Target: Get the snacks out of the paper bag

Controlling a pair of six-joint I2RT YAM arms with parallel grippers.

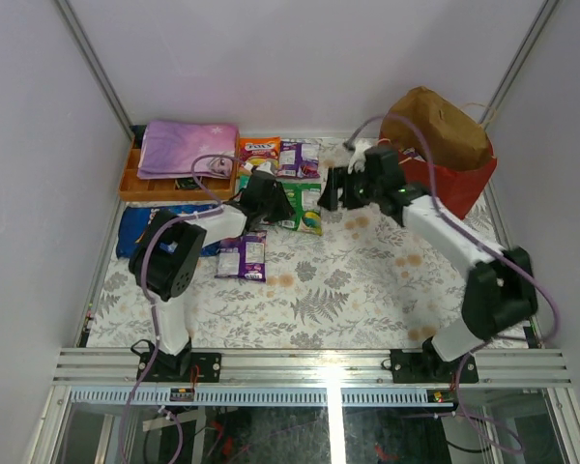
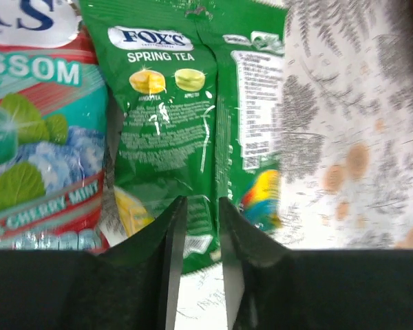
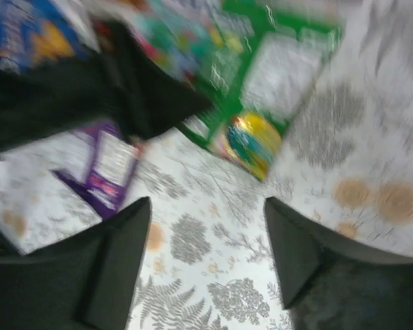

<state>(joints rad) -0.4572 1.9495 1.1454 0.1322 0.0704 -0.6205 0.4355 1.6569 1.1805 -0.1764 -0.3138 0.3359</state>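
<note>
Fox's Spring Tea packet [image 2: 165, 137] lies beneath the narrowly parted left end effector [image 2: 201, 206]; the right end effector [image 3: 206, 206], spread wide, hovers beside it.

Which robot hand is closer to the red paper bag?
Right. The right gripper hangs a little way from the paper bag; the left gripper is farther off, by the green packet.

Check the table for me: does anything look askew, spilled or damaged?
The red paper bag at the far right corner looks crumpled, its brown top bulging and leaning rather than standing square. The blue Doritos bag lies partly under the left arm. The other packets lie flat; nothing looks spilled.
</note>
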